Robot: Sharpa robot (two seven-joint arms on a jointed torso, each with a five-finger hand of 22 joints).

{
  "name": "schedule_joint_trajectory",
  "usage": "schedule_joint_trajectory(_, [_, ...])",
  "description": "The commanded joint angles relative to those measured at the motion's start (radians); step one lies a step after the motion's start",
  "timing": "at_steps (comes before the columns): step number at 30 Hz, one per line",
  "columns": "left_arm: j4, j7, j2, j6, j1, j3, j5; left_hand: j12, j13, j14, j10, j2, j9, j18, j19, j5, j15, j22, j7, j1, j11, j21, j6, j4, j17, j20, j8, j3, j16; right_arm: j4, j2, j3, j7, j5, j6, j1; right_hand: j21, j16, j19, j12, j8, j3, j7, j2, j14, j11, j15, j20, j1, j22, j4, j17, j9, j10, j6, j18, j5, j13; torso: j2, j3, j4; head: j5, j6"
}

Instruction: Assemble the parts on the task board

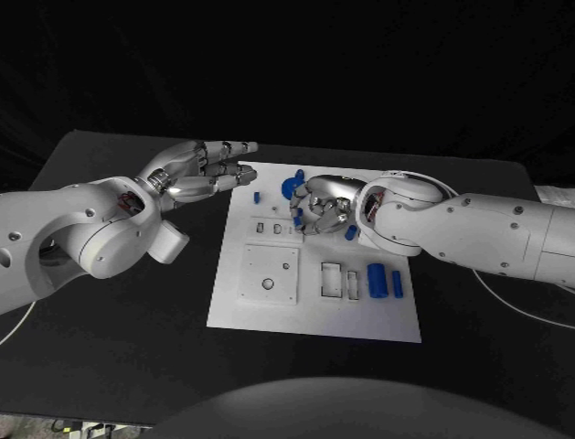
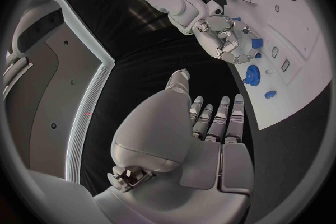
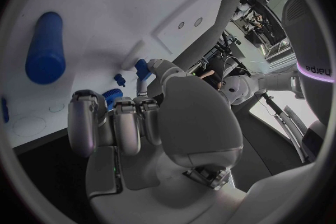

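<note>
The white task board (image 1: 268, 306) lies in the middle of the black table. My right hand (image 1: 322, 206) hangs over its far part with the fingers curled in. A small blue part (image 3: 143, 69) sits right at that hand's thumb tip; whether it is pinched I cannot tell. A blue gear (image 1: 292, 187) stands just beyond the right hand (image 2: 224, 39), and the curled fingers (image 3: 115, 123) half hide the gear (image 3: 112, 96). My left hand (image 1: 208, 169) hovers by the board's far left corner, fingers stretched out and apart, holding nothing. Its palm (image 2: 210, 134) faces the board's edge.
Two blue cylinders (image 1: 377, 277) (image 1: 397, 283) lie in the board's near right area beside a rectangular slot (image 1: 331, 279). A raised square block (image 1: 270, 273) occupies the near left. A small blue peg (image 1: 257, 196) stands near the left hand. Black table surrounds the board.
</note>
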Motion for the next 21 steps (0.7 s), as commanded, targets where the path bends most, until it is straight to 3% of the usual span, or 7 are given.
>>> schedule_joint_trajectory(1, [0.0,0.006,0.002,0.02,-0.004,0.001,-0.006,0.002,0.001,0.005,0.006,0.003,-0.001,-0.007,0.009,0.003,-0.001,-0.001,0.003,0.011,0.003,0.007,0.0,-0.006,0.001,0.0,0.001,0.0,0.004,-0.003,0.003,0.0,0.008,-0.014,0.002,-0.002,-0.005,0.003,-0.01,0.004,-0.006,0.0,0.0,-0.006,0.104,0.007,0.01,0.0,-0.003,0.202,-0.004,0.263,0.0,0.107,0.005,0.016,-0.002,0.263,0.0,0.0,-0.0005,0.0,0.0])
schedule_joint_trajectory(16, [0.0,0.005,-0.001,0.02,-0.011,0.001,-0.006,0.002,0.001,0.005,0.006,0.003,-0.001,-0.007,0.009,0.003,-0.001,-0.001,0.003,0.011,0.003,0.007,0.0,-0.006,0.001,0.0,0.001,0.0,0.004,-0.006,0.007,0.0,-0.004,-0.009,0.034,-0.004,-0.016,0.003,-0.02,0.004,-0.025,0.0,0.003,-0.007,0.104,0.009,0.012,0.003,-0.011,0.198,-0.006,0.263,-0.01,0.107,0.001,0.019,-0.01,0.263,0.0,0.0,0.0,0.001,0.0])
schedule_joint_trajectory(21, [0.001,0.008,-0.002,0.018,-0.011,0.001,-0.006,0.002,0.002,0.005,0.007,0.003,-0.001,-0.007,0.009,0.004,0.0,-0.001,0.004,0.013,0.003,0.007,0.001,-0.007,0.001,0.0,0.001,0.001,0.005,-0.008,0.008,0.0,-0.011,-0.009,0.04,-0.004,-0.037,0.003,-0.037,0.004,-0.058,0.001,0.008,-0.009,0.104,0.012,0.015,0.007,-0.018,0.191,-0.011,0.263,-0.027,0.107,-0.013,0.024,-0.028,0.263,0.0,0.0001,-0.0008,0.001,0.0])
